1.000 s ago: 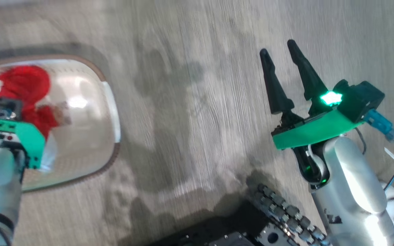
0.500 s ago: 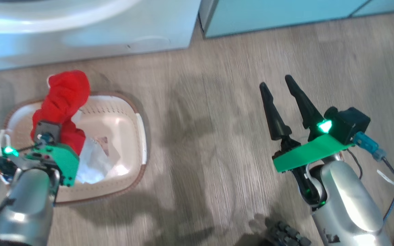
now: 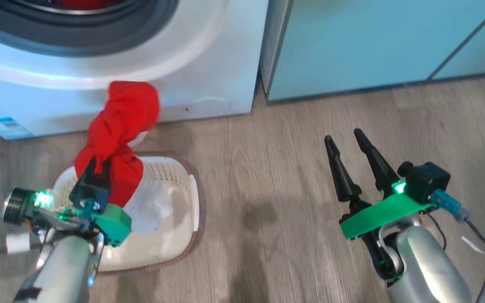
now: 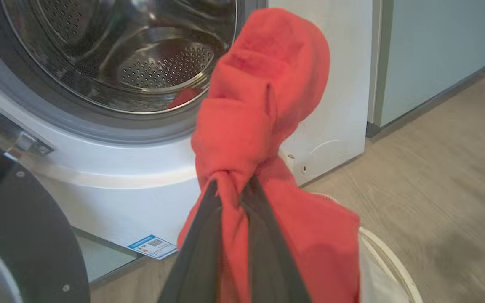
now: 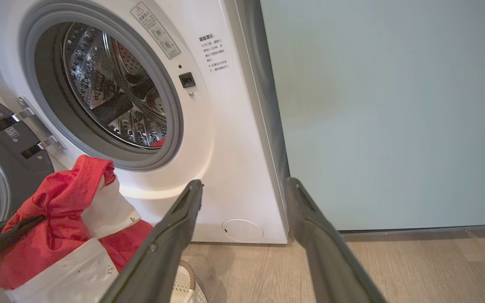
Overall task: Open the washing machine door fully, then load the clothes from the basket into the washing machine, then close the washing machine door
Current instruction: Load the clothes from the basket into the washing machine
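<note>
Clothes (image 3: 120, 122), a red jersey with white fabric, hang over the basket (image 3: 171, 185), pinched at a bunched fold by the left claw (image 4: 230, 189), likely so the bundle travels together toward the washing machine (image 3: 213, 59) drum (image 4: 150, 63). The right claw (image 3: 343, 135) stands wide and empty, aside.

I see a red bundled fabric jersey (image 3: 124, 113) mixed with white, and a cream perforated plastic basket (image 3: 183, 181) rimmed brown. The boxy white washing machine (image 3: 213, 63) has a grey ring.

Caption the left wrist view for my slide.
Left tool shut on the clothes, held up before the open washing machine.
</note>
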